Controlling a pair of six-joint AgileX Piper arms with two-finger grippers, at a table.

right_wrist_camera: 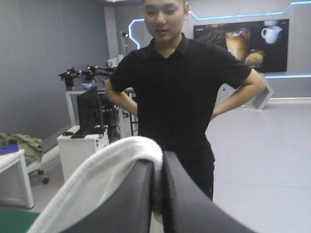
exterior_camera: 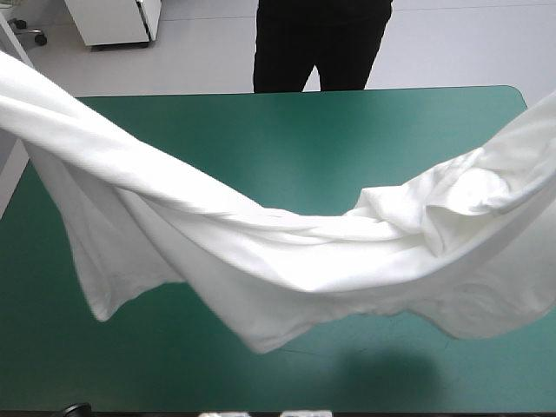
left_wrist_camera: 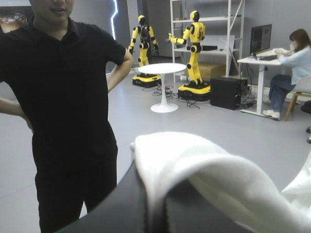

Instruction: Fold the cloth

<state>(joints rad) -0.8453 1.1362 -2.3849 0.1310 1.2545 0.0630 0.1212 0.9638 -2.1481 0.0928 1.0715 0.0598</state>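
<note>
One white T-shirt (exterior_camera: 287, 252). One table (exterior_camera: 287, 139) with one teal-green cover. Two grippers: one left gripper (left_wrist_camera: 153, 194) and one right gripper (right_wrist_camera: 158, 165). Two black fingers (right_wrist_camera: 184, 204) on each, so four fingers in total.

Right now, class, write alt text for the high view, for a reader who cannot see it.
The white T-shirt hangs lifted above the teal-green table, stretched in a sagging, wrinkled band from the upper left to the right edge. Both ends run out of the picture.
</note>
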